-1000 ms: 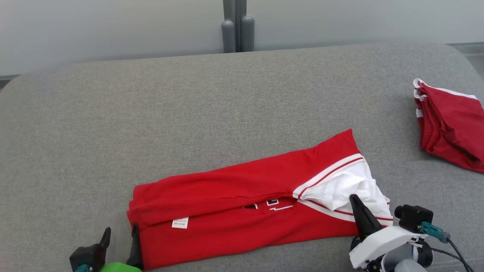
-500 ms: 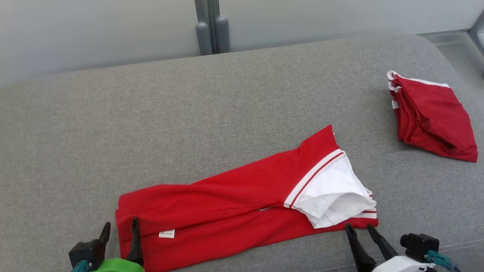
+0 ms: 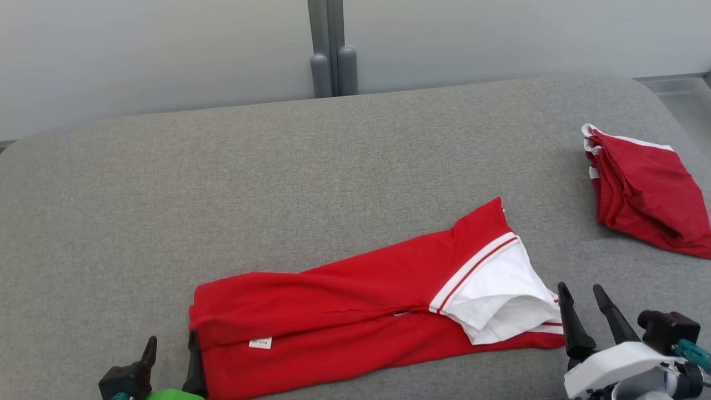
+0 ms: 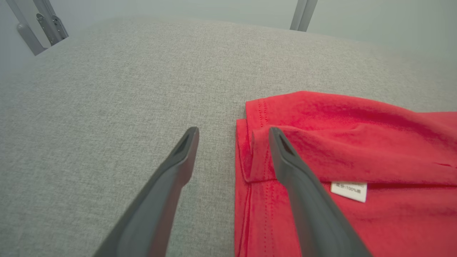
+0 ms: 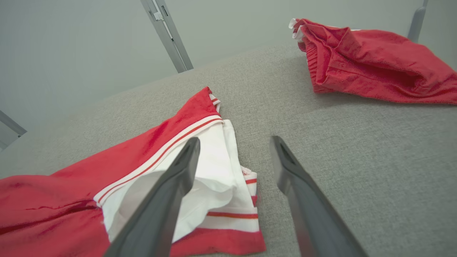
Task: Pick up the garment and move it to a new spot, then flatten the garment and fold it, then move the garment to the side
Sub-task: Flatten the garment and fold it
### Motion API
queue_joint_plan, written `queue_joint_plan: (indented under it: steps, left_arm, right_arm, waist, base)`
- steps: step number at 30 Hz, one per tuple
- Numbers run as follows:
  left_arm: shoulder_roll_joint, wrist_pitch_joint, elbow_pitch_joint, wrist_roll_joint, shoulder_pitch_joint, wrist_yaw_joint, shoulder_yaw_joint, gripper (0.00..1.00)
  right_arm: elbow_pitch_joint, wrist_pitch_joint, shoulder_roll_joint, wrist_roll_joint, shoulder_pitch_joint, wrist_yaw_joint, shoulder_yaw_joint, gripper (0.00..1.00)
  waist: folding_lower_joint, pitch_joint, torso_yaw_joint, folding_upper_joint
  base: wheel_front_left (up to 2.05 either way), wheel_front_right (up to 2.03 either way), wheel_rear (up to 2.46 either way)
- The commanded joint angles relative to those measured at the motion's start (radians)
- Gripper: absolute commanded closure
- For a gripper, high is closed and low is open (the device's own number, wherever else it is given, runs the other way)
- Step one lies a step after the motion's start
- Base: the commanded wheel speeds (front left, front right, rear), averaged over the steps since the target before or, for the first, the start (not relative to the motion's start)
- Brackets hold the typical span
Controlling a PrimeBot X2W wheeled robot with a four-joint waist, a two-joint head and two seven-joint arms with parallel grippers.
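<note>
With left pincer point(image 3: 172, 339) and right pincer point(image 3: 580, 291) wide and empty, grip every layer at each end of the red shirt point(image 3: 333, 300) before folding.

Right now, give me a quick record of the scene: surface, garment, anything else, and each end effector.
surface: grey cushioned surface
garment: red garment, folded lengthwise into a long strip, white sleeve on top at its right end
other: second red garment, folded, far right
left end effector: open, one finger over the strip's left edge, holding nothing
right end effector: open, just right of the sleeve end, holding nothing
</note>
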Motion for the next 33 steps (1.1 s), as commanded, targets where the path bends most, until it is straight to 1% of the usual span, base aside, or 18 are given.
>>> queue_joint_plan:
  steps: [1, 3, 4, 5, 6, 10, 14, 16, 21, 26, 29, 33]
  left_arm:
    - [0.004, 0.000, -0.003, 0.008, 0.000, 0.005, -0.008, 0.00]
    - [0.004, 0.000, -0.005, 0.010, -0.010, 0.001, -0.016, 0.00]
    - [0.004, 0.000, -0.005, 0.010, -0.010, 0.001, -0.016, 0.00]
    - [0.004, 0.000, -0.007, 0.010, -0.020, -0.001, -0.024, 0.00]
    - [0.004, 0.000, -0.007, 0.010, -0.020, -0.001, -0.024, 0.00]
    - [0.004, 0.000, -0.011, 0.018, -0.037, -0.005, -0.031, 0.00]
    - [0.004, 0.000, -0.001, 0.017, -0.053, -0.008, -0.037, 0.00]
    - [0.004, 0.000, 0.000, 0.008, -0.056, -0.003, -0.041, 0.00]
    - [0.004, 0.000, 0.000, -0.005, -0.058, 0.007, -0.053, 0.00]
    - [0.004, 0.000, -0.001, -0.016, -0.065, 0.007, -0.060, 0.00]
    - [0.004, 0.000, -0.007, -0.017, -0.070, 0.005, -0.061, 0.00]
    - [0.004, 0.000, -0.012, -0.015, -0.070, 0.002, -0.061, 0.00]
  right_arm:
    - [0.027, -0.002, 0.000, -0.012, -0.040, -0.001, 0.007, 0.00]
    - [0.062, -0.003, -0.002, -0.024, -0.091, -0.001, 0.014, 0.00]
    - [0.062, -0.003, -0.002, -0.024, -0.091, -0.001, 0.014, 0.00]
    - [0.105, -0.003, -0.007, -0.035, -0.142, -0.001, 0.020, 0.00]
    - [0.105, -0.003, -0.007, -0.035, -0.142, -0.001, 0.020, 0.00]
    - [0.185, -0.003, -0.019, -0.058, -0.245, -0.001, 0.015, 0.00]
    - [0.276, -0.002, -0.032, -0.062, -0.314, -0.001, 0.006, 0.00]
    - [0.327, -0.002, -0.036, -0.061, -0.330, -0.001, 0.020, 0.00]
    - [0.440, -0.002, -0.039, -0.011, -0.345, -0.001, 0.094, 0.00]
    - [0.530, 0.004, -0.044, 0.061, -0.334, -0.001, 0.161, 0.00]
    - [0.561, 0.004, -0.048, 0.103, -0.340, -0.002, 0.194, 0.00]
    - [0.563, 0.029, -0.032, 0.155, -0.343, 0.000, 0.279, 0.00]
  waist:
    - [0.0000, 0.006, 0.024, 0.0000]
    - [0.0000, 0.016, 0.043, 0.0000]
    - [0.0000, 0.016, 0.043, 0.0000]
    - [0.0000, 0.029, 0.062, 0.0000]
    - [0.0000, 0.029, 0.062, 0.0000]
    - [0.0000, 0.065, 0.095, 0.0000]
    - [0.0000, 0.089, 0.120, 0.0000]
    - [0.0000, 0.095, 0.126, 0.0000]
    - [0.0000, 0.100, 0.132, 0.0000]
    - [0.0000, 0.104, 0.130, 0.0000]
    - [0.0000, 0.107, 0.129, 0.0000]
    - [0.0000, 0.109, 0.131, 0.0000]
  base:
    - [0.00, 0.00, 0.00]
    - [0.00, 0.00, 0.00]
    - [0.00, 0.00, 0.00]
    - [0.00, 0.00, 0.00]
    - [0.00, 0.00, 0.00]
    - [0.00, 0.00, 0.00]
    - [0.00, 0.00, 0.00]
    - [0.00, 0.00, 0.00]
    - [0.00, 0.00, 0.00]
    - [0.00, 0.00, 0.00]
    - [0.00, 0.00, 0.00]
    - [0.00, 0.00, 0.00]
